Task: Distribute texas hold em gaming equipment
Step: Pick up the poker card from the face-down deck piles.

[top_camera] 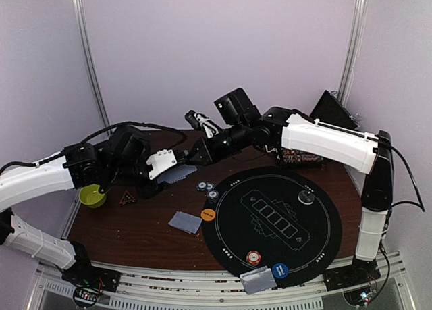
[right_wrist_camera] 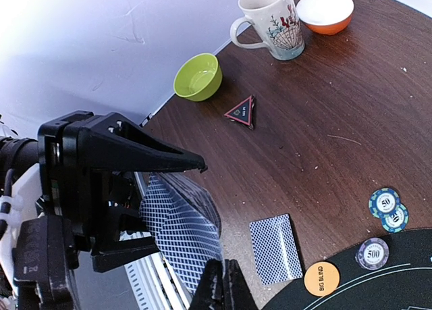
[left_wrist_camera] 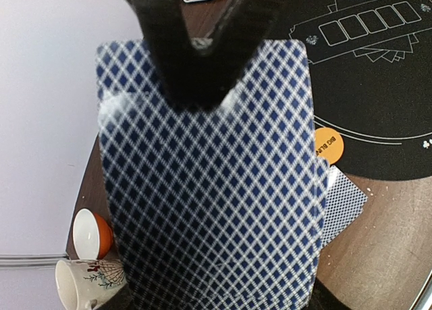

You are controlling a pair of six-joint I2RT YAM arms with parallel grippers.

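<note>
Landmark: black round felt mat (top_camera: pixel 317 236) with white printed card outlines, lying on dark wood bench (top_camera: pixel 135 236).

Left pincer (top_camera: pixel 167 173): off the mat's far-left edge, above the bench. Jaws clamped at middling width on a stack of small playing cards with blue-and-white diamond backs (left_wrist_camera: pixel 209 209).

Right pincer (right_wrist_camera: pixel 223 283): reached across the mat to that stack. Jaws closed together, tips against the upper edge of the foremost card. Card actually pinched or not: cannot tell.

Bench, just left of the mat: single face-down card of the same pattern (right_wrist_camera: pixel 275 248). Beside it, at the mat's rim: flat orange disc lettered BIG BLIND (right_wrist_camera: pixel 321 278).

Near the mat's far-left rim: two blue-and-white striped chips marked 50 (right_wrist_camera: pixel 386 203), touching each other. Grey striped chip marked 500 (right_wrist_camera: pixel 372 252) at the rim itself.

Mat's near edge: orange-and-white striped chip (top_camera: pixel 253 258), flat blue disc (top_camera: pixel 281 271), grey-backed cards (top_camera: pixel 258 280) overhanging the rim. Mat's far-right part: dark disc with pale centre (top_camera: pixel 306 197).

Well left of the mat: lime-green bowl (right_wrist_camera: pixel 198 77), small dark red-edged triangular piece (right_wrist_camera: pixel 241 111), cream printed mug (right_wrist_camera: pixel 270 19), orange bowl with white inside (right_wrist_camera: pixel 325 11).
</note>
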